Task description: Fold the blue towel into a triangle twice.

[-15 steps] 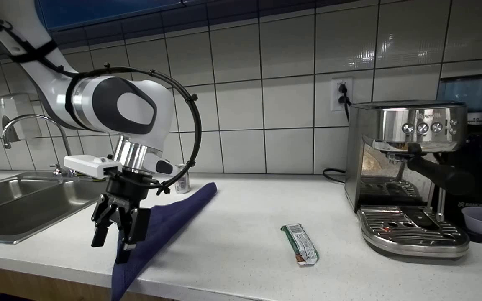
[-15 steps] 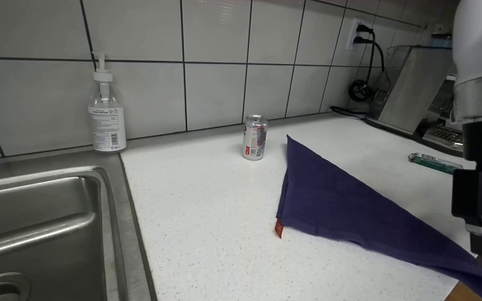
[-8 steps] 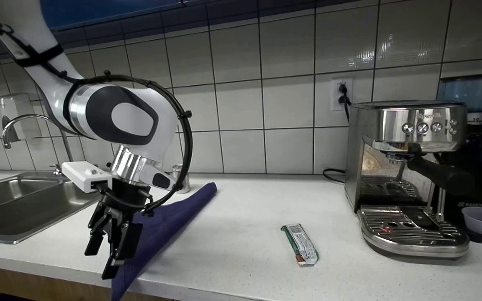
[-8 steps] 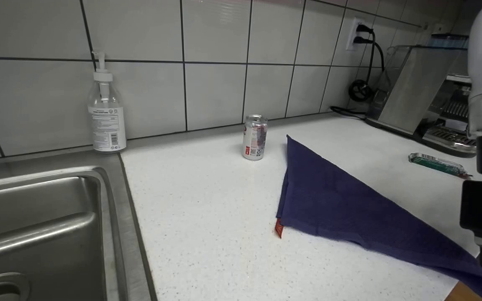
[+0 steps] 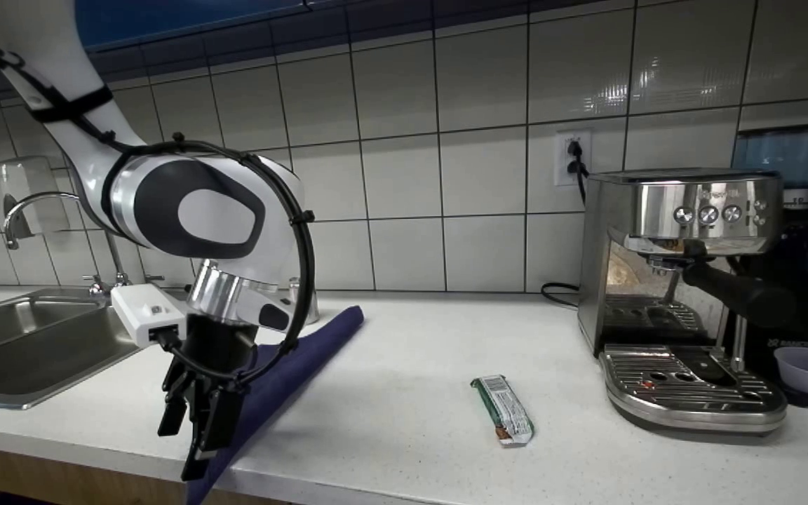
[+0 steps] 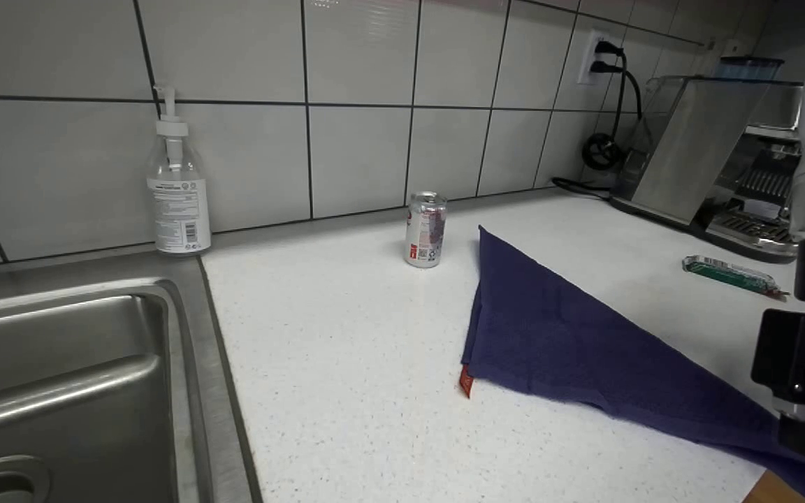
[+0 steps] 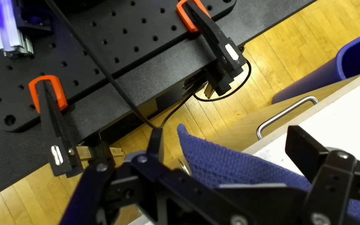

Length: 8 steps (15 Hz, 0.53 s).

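Just below my gripper [image 5: 181, 449], its jaws wide apart and gripping nothing, the blue towel [image 6: 584, 349] hangs 1 end off the counter [image 6: 346, 419]. Its long axis runs from that end away toward the wall [image 6: 360, 154]; I judge that near corner the one to pinch. Contact I can't tell.

We see the arm [image 5: 211, 210] and its gripper [image 5: 182, 450] lower in both exterior views than a second ago, the white box [image 5: 146, 314] tipped from nearly level to a slant. In an exterior view we now have the whole packet [image 6: 733, 275], earlier part-covered, and more of the espresso machine [image 6: 696, 154].
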Tool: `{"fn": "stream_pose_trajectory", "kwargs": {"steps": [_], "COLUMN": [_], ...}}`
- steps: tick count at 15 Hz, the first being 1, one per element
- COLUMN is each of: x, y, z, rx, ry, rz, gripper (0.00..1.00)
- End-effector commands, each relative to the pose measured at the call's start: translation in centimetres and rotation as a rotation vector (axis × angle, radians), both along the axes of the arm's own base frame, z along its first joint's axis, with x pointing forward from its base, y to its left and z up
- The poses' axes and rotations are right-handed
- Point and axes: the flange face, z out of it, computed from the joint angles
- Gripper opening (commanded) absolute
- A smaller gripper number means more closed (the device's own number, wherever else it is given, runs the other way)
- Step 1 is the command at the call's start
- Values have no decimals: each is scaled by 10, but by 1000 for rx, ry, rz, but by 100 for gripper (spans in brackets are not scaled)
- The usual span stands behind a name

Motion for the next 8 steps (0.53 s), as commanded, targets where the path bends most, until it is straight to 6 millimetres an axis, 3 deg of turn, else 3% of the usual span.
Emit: {"fn": "stream_pose_trajectory", "kwargs": {"steps": [1,8], "x": [4,6], "y": [-6,-11], "z": [-6,-17], "rx": [-6,-28], "ry": [-38,-51], "rz": [-30,-49], "gripper": [100,100]}}
